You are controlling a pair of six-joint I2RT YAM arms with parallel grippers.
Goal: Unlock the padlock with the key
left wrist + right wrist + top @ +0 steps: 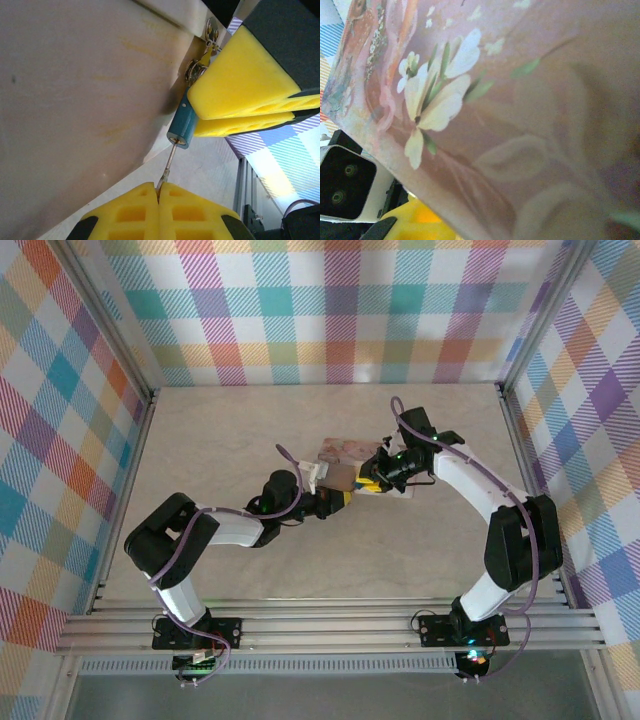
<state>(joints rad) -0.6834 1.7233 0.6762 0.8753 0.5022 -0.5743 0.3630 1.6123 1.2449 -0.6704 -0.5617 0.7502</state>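
Note:
A small blue padlock point(181, 123) hangs from the metal hasp point(198, 68) of a floral box point(340, 452). The thin key point(170, 162) sits with its tip in the padlock's bottom end. My left gripper point(159, 192) is shut on the key's head, its yellow pads point(130, 212) pressed together. My right gripper point(370, 483) comes from the other side, and its yellow pads point(240, 85) are clamped over the padlock's upper body. In the top view both grippers meet at the box's near edge, the left gripper point(335, 502) just below the right. The right wrist view faces the box's flowered side point(510, 100).
The box stands mid-table on the beige surface point(250, 440). Checked walls enclose the table, with aluminium rails point(330, 625) along the near edge. The white camera housing point(345, 185) of the left wrist shows beside the box in the right wrist view.

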